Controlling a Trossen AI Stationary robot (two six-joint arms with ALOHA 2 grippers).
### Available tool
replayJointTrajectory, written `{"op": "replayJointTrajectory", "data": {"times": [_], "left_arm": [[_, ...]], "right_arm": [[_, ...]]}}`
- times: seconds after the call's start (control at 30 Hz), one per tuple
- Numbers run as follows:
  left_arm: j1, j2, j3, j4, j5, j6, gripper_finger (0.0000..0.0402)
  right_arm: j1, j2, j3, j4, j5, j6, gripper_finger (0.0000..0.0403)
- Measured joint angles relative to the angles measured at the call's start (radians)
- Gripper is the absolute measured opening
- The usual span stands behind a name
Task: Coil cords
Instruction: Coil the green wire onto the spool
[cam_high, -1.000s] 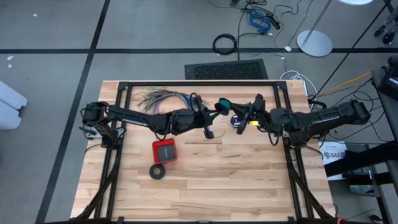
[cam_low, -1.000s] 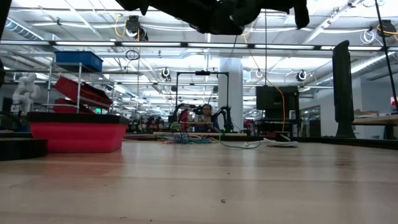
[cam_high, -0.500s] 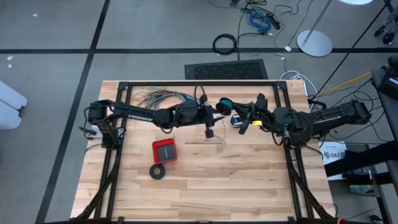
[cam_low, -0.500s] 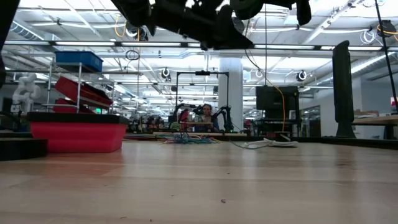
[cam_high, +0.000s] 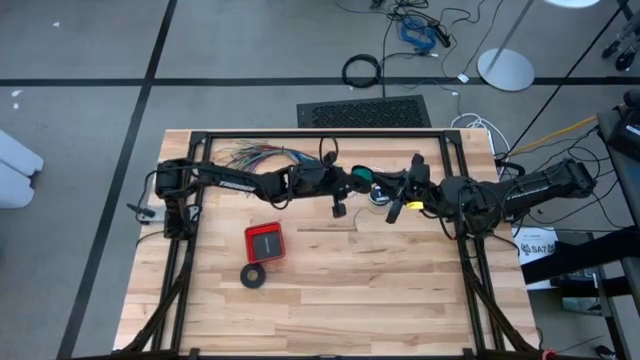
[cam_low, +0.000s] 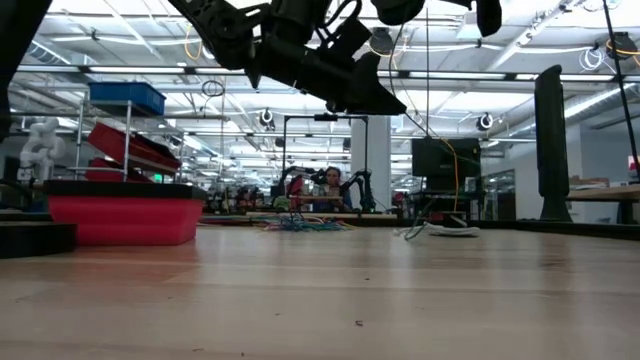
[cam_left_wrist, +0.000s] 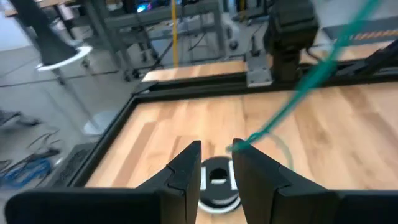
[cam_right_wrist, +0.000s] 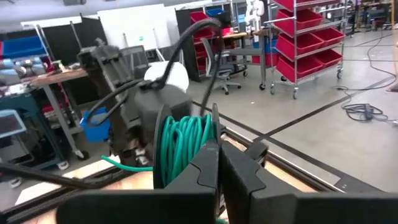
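Note:
The teal-green wire is wound into a small coil held above the far middle of the table, on edge at the tips of my right gripper, which is shut on it. A free strand of the wire runs slanting to one fingertip of my left gripper. That gripper stands just left of the coil, its fingers a narrow gap apart with nothing between them. Below them the white cord's black round piece lies on the table. My left gripper has the strand's lower end at the tip of one finger; I cannot tell whether they touch. My right gripper pinches the black rim of the coil's spool between its two shut fingers, coming level from the table's right. The coil stands on edge, clear of the table.
A fanned bundle of many-coloured wires lies at the far left. A red box and a black tape ring sit left of centre. A black frame rail runs along the far edge. Bare wood lies toward the near edge.
My left gripper has moved toward the table's right edge and down, closing in on the coil, and its wrist has rolled. The coil and my right gripper have stayed about where they were.

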Motion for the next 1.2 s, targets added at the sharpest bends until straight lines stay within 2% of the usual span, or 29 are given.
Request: {"op": "replayJointTrajectory", "data": {"times": [0.13,0.9,1.2], "left_arm": [[0.026,0.000,0.001,0.050,0.092,-0.025,0.0098],[0.136,-0.001,0.001,0.061,0.106,-0.025,0.0095],[0.182,-0.002,0.001,0.033,0.187,-0.020,0.0026]], "right_arm": [[0.013,-0.002,0.000,-0.005,0.003,0.000,0.0000],[0.092,-0.006,0.000,0.023,0.004,-0.037,0.0000],[0.119,-0.006,0.000,-0.014,0.005,-0.030,0.0000]]}}
